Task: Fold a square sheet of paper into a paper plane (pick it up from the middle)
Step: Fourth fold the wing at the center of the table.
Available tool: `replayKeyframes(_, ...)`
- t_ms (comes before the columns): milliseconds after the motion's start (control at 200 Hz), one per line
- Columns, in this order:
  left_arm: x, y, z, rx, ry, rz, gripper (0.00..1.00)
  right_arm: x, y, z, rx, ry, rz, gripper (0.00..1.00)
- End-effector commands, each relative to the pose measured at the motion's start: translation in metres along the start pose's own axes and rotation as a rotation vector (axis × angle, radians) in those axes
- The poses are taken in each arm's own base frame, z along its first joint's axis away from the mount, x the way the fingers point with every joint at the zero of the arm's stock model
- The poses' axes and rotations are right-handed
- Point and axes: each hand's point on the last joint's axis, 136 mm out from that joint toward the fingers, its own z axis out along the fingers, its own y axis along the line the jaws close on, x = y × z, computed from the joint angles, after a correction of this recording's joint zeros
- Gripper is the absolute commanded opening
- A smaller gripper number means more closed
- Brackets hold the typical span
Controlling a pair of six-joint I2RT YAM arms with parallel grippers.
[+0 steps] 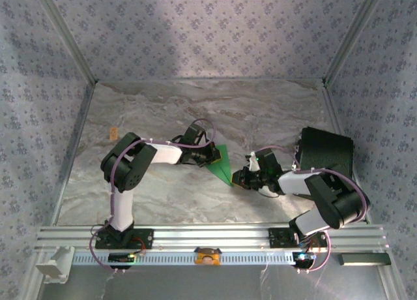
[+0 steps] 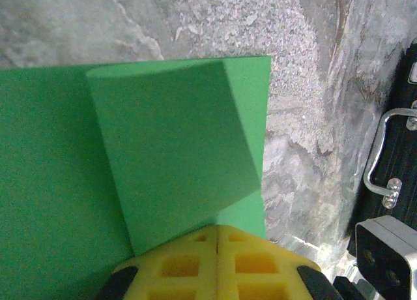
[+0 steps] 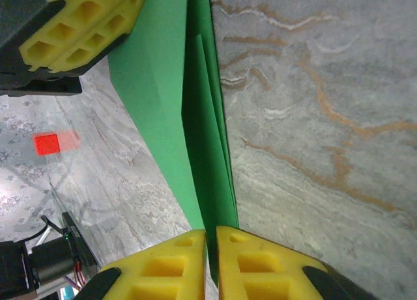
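In the overhead view, a small reddish block [image 1: 113, 132] is lying at about ten o'clock on the grey marbled bench [image 1: 195, 104], well apart from everything else; the right wrist camera is catching it as a red square [image 3: 47, 143]. Moving rightward, the left arm's yellow fingers [image 1: 212, 158] are sitting pressed together against the ten o'clock side of the thin bright green paper [image 1: 221, 164], which is folded into a pointed triangle and lying near the middle of the bench. From the left wrist, those left fingers [image 2: 217, 264] are showing no gap between them, and the green paper [image 2: 176, 163] is spreading out from under them with one corner flap folded over; I cannot tell whether any paper is caught between them. The right wrist view is showing the green paper [image 3: 195, 117] as layered folds running from twelve to six o'clock, narrowing into the right arm's yellow fingers [image 3: 203, 249], which are still slightly open around its thin edge. Overhead, these right fingers [image 1: 238, 178] are meeting the paper's five o'clock tip. A black case [image 1: 326, 153] is standing at three o'clock.
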Motion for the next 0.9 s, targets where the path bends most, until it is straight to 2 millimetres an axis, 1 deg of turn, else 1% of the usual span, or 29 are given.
replayKeyframes(0, 0.012, 0.037, 0.008, -0.102, 0.028, -0.043, 0.0, 0.02, -0.02, -0.004, 0.071, 0.054, 0.036, 0.14)
replayKeyframes(95, 0.012, 0.037, 0.009, -0.1, 0.027, -0.043, 0.0, 0.022, -0.023, -0.004, 0.079, 0.059, 0.041, 0.12)
replayKeyframes(160, 0.012, 0.037, 0.008, -0.1, 0.025, -0.043, 0.0, 0.024, -0.024, -0.003, 0.082, 0.066, 0.043, 0.08)
replayKeyframes(290, 0.012, 0.037, 0.009, -0.1, 0.027, -0.045, 0.0, 0.029, -0.027, -0.002, 0.087, 0.084, 0.052, 0.05)
replayKeyframes(310, 0.012, 0.037, 0.009, -0.1, 0.027, -0.045, 0.0, 0.029, -0.028, -0.002, 0.089, 0.085, 0.056, 0.05)
replayKeyframes(380, 0.011, 0.037, 0.009, -0.1, 0.024, -0.045, 0.0, 0.029, -0.027, -0.003, 0.088, 0.081, 0.057, 0.11)
replayKeyframes(485, 0.012, 0.037, 0.009, -0.1, 0.027, -0.047, 0.0, 0.027, -0.027, -0.007, 0.098, 0.073, 0.054, 0.13)
replayKeyframes(550, 0.012, 0.037, 0.009, -0.101, 0.025, -0.046, 0.0, 0.027, -0.025, -0.008, 0.097, 0.073, 0.05, 0.13)
replayKeyframes(750, 0.012, 0.038, 0.009, -0.1, 0.027, -0.048, 0.0, 0.033, -0.031, -0.007, 0.11, 0.093, 0.06, 0.07)
replayKeyframes(814, 0.012, 0.038, 0.009, -0.102, 0.025, -0.048, 0.0, 0.033, -0.032, -0.007, 0.115, 0.092, 0.061, 0.06)
replayKeyframes(894, 0.012, 0.038, 0.009, -0.101, 0.027, -0.049, 0.0, 0.034, -0.034, -0.008, 0.124, 0.094, 0.066, 0.08)
